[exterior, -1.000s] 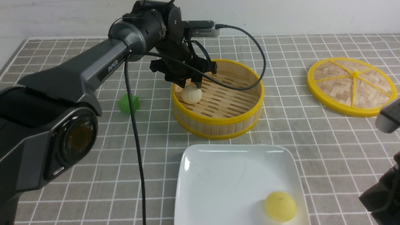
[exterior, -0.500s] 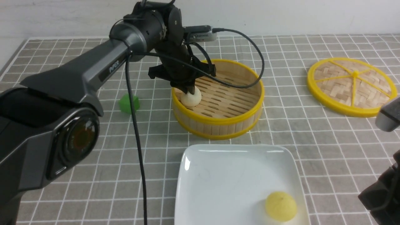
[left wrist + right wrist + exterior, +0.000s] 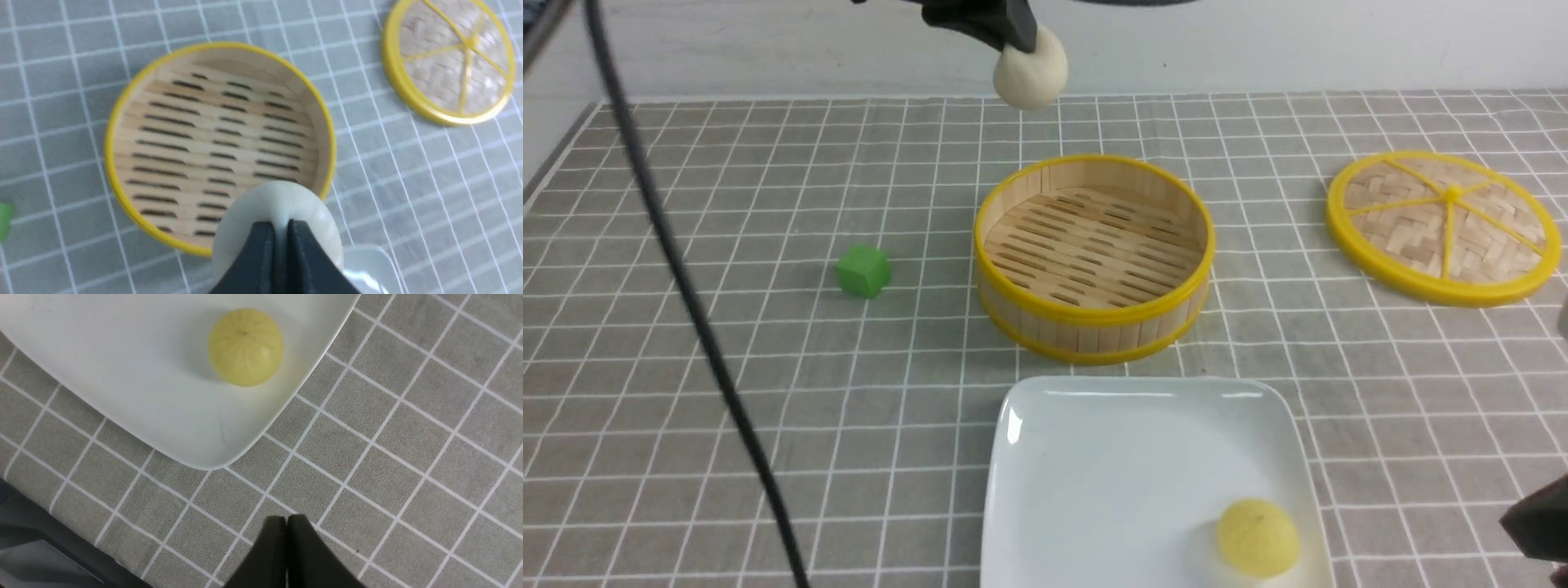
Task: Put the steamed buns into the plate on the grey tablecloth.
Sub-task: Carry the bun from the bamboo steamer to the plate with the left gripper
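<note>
While we lift it, off-white bun [image 3: 1031, 69]: pinched in our left end effector [image 3: 280, 255]
Right end effector [image 3: 287, 549]: closed, holding nothing

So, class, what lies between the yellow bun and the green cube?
In the front view, the white plate's rim and bare grey gridded tablecloth.

1 forward front view and 1 close left wrist view share the steamer basket [image 3: 1094, 318]; both face downward.

No readable text or labels
</note>
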{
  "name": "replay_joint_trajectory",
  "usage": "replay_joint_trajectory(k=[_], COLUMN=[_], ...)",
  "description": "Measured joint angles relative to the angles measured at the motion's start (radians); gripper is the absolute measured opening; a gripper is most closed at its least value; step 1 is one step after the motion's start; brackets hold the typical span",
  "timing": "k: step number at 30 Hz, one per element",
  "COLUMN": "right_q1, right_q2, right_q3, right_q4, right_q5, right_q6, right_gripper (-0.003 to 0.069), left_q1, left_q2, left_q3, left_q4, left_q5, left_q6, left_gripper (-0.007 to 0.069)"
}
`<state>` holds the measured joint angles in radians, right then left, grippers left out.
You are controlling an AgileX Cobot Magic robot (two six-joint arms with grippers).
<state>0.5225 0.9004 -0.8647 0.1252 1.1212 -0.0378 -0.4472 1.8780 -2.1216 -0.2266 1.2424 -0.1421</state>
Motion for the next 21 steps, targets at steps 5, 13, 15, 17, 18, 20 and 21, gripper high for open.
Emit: replay_joint_trajectory(k=[5, 13, 15, 17, 18, 20, 21], right_q1=[0.0, 0.0, 0.0, 0.0, 0.0, 0.0, 0.0], right_q2=[-0.117, -0.241, -0.243, -0.243, -0.243, -0.243, -0.243], right_q3=[0.0, 0.0, 0.0, 0.0, 0.0, 0.0, 0.0], right_q4=[-0.017, -0.019, -0.019, -0.019, -0.019, -0.019, -0.02], right_q5=[0.025, 0.035, 0.035, 0.036, 0.036, 0.036, 0.036], right_q6=[0.0, 0.0, 0.0, 0.0, 0.0, 0.011, 0.019], right_gripper=[0.0025, 0.0031, 0.0031, 0.0031, 0.0031, 0.0031, 0.0031], left_q1=[-0.105, -0.254, -0.258, -0.257, -0.257, -0.257, -0.257], left_q2=[-0.104, -0.102, -0.096, -0.091, -0.091, -0.091, -0.091], left_q3=[0.363, 0.75, 0.786, 0.798, 0.799, 0.801, 0.801], left_q4=[0.004, 0.071, 0.071, 0.072, 0.073, 0.07, 0.066], left_q5=[0.0, -0.15, -0.198, -0.225, -0.231, -0.25, -0.255], left_q6=[0.021, 0.009, -0.004, -0.012, -0.016, -0.025, -0.03], left_gripper=[0.0029, 0.0029, 0.0032, 0.0034, 0.0034, 0.0043, 0.005])
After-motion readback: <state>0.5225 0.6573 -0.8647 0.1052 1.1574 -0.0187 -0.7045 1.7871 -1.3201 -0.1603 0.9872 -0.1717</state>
